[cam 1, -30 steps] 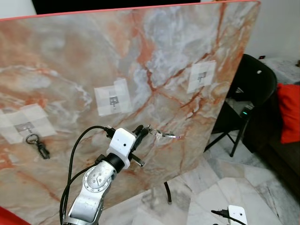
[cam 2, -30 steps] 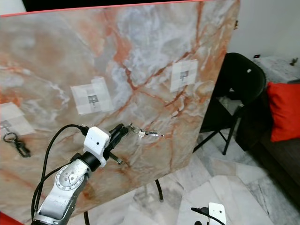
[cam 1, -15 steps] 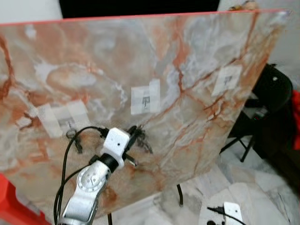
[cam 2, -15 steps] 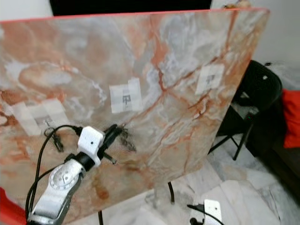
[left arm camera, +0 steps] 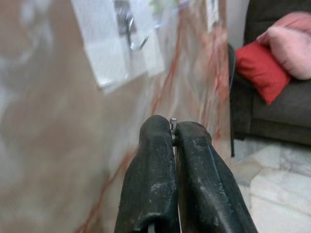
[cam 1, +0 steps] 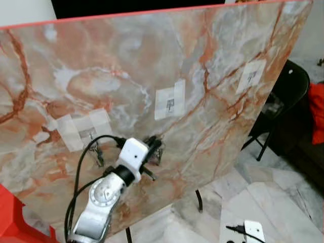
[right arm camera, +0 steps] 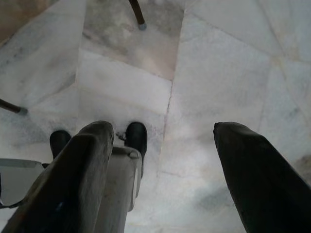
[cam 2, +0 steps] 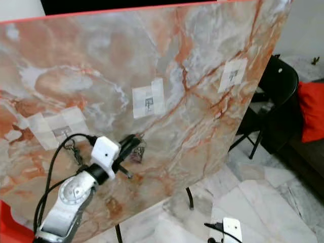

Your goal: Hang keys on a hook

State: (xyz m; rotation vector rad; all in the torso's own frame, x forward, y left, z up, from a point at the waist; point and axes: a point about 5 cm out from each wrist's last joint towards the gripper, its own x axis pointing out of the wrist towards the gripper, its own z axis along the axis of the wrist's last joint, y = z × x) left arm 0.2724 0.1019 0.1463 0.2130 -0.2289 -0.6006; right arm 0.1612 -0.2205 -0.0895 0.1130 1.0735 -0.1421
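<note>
Moved since a second ago: keys were sticking out sideways from the left gripper [cam 1: 153,145] toward mid-frame back then; now they dangle just beside the fingers, close against the board. Camera swung too, so the whole board sits differently in frame, don't read that as the board moving.

Board: big upright marble-look panel [cam 1: 212,61] with orange veins and a red top edge, three white taped patches across it.

Target hook: small metal hook on the white taped patch [cam 1: 169,103] at centre of the left eye view, a bit above the gripper. Shows up in the upper left of the left wrist view too [left arm camera: 130,29].

Other hook: left-hand patch already carries a dark key ring [cam 1: 97,154], partly behind the arm's black cable.

Keys: small bunch of silvery keys on a ring [cam 1: 157,154], centre-left of frame, below the target hook.

Left pincer: fingers pressed together, with just a sliver of metal poking out between the tips, so I'd say it's pinching the ring.

Right gripper: [right arm camera: 163,138] hanging idle over the pale floor tiles, fingers spread wide, holding nothing.

Handling guess: light, hard, slippery metal that swings freely; grip by the ring so the loop stays open for the hook.
</note>
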